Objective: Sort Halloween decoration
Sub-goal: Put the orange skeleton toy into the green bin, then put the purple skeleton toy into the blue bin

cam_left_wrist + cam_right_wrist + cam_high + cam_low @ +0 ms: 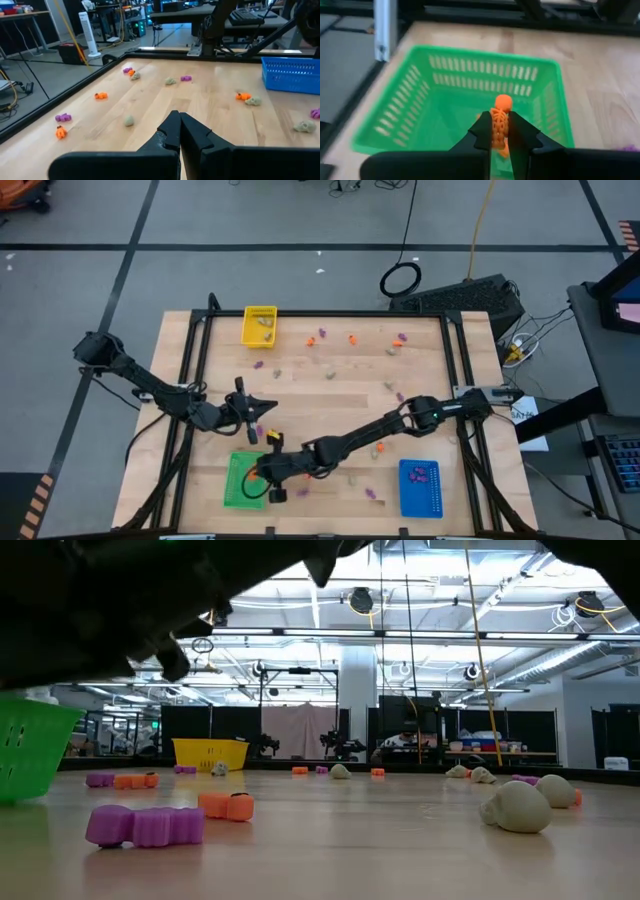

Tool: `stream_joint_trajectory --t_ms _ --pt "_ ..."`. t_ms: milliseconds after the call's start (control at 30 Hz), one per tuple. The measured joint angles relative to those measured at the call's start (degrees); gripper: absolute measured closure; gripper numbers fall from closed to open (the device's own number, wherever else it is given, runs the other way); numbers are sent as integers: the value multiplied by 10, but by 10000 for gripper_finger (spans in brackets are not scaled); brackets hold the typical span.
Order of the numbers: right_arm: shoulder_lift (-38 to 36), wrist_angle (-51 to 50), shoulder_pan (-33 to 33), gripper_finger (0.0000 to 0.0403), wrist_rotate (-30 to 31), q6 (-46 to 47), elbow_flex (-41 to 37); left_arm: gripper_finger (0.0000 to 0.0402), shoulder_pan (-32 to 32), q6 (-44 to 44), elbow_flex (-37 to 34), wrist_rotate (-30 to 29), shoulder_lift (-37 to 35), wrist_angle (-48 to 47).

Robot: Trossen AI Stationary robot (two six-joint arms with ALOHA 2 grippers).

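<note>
Small orange, purple and beige trinkets lie scattered on the wooden table (330, 395), such as an orange one (352, 338), a purple one (401, 338) and a beige one (330, 376). My right gripper (499, 131) reaches across to the green tray (240, 480) at the near left and is shut on an orange skeleton trinket (499, 120). My left gripper (179, 125) is shut and empty above the table's left middle (262, 408). My right gripper pinches the orange skeleton trinket by its ribbed body (498, 131) between its two fingertips. The trinket's round head (503, 102) sticks out past the fingertips. The fingers come from the table's right, slanting down. The trinket is held over the inside of the green tray (445, 115).
A yellow tray (260, 326) with beige trinkets stands at the far left and a blue tray (420, 487) with purple ones at the near right. In the low view, a purple trinket (146, 825), an orange one (226, 806) and a beige skull (518, 808) lie near the front edge.
</note>
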Motion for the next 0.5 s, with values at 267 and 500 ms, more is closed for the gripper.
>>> stream_joint_trajectory --t_ms 267,500 --pt "9 -12 -9 358 1 28 4 398 0 0 0 0 0 0" --pt "4 -12 -5 278 1 17 4 398 0 0 0 0 0 0"
